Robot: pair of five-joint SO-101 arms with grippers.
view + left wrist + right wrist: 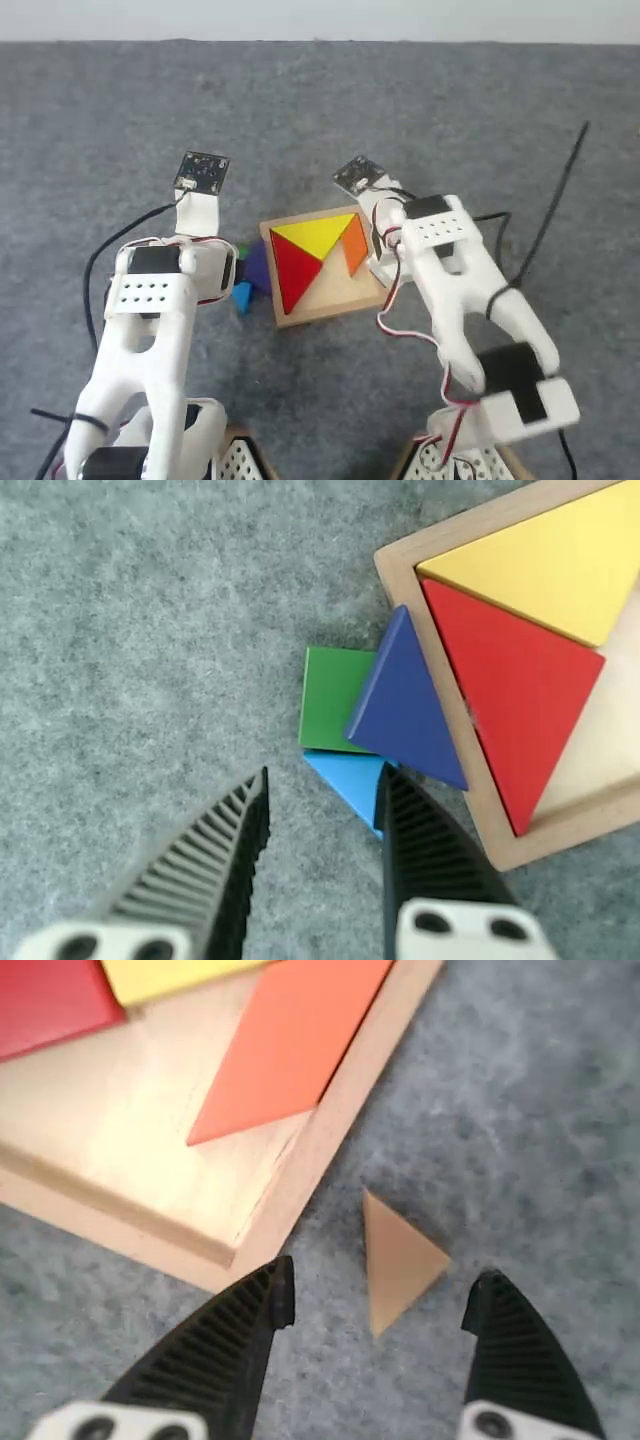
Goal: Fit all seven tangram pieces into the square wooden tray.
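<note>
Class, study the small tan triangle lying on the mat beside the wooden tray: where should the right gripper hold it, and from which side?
Probably from straight above: the tan triangle lies flat, so only its thin edges offer grip. The open right gripper straddles it; pinch the long edge facing the wooden tray against the opposite corner.

You have one square wooden tray (pixel 335 306) and seven tangram pieces. Five are triangles: one yellow triangle (pixel 315 236) and one red triangle (pixel 293 268) inside the tray, one dark blue triangle (pixel 405 705) and one light blue triangle (pixel 350 780) at one side of it, and one tan triangle (pixel 398 1260) off the opposite side. Add one green square (pixel 330 695) outside and one orange parallelogram (pixel 354 243) inside. That gives three pieces in the tray and four out. You have two tools, the left tool (pixel 322 780) and the right tool (pixel 388 1275).
</note>
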